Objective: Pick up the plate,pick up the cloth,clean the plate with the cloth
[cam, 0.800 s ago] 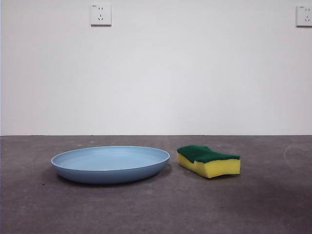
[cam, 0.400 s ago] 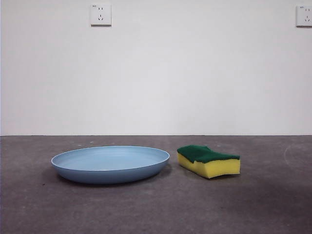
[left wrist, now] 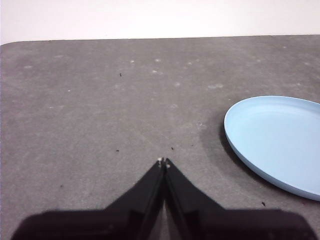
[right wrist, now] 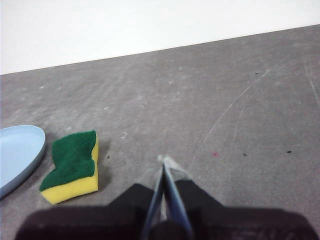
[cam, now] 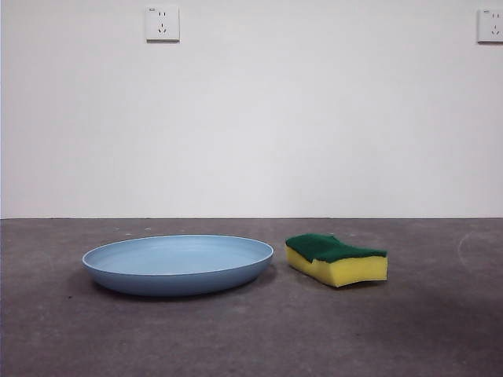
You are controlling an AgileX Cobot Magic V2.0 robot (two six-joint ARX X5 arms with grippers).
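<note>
The light-blue plate (cam: 178, 263) lies flat on the dark grey table, left of centre in the front view. The cloth, a yellow sponge with a dark-green top (cam: 336, 259), lies just right of it, apart from it. My left gripper (left wrist: 163, 162) is shut and empty, off to the side of the plate (left wrist: 277, 141), above bare table. My right gripper (right wrist: 163, 161) is shut and empty, off to the side of the sponge (right wrist: 73, 165); the plate's rim (right wrist: 17, 155) shows left of the sponge. Neither gripper shows in the front view.
A white wall stands behind the table, with two sockets (cam: 162, 23) high up. The table's rounded far corner (left wrist: 15, 44) shows in the left wrist view. Faint scratches mark the tabletop (right wrist: 235, 107) near the right gripper.
</note>
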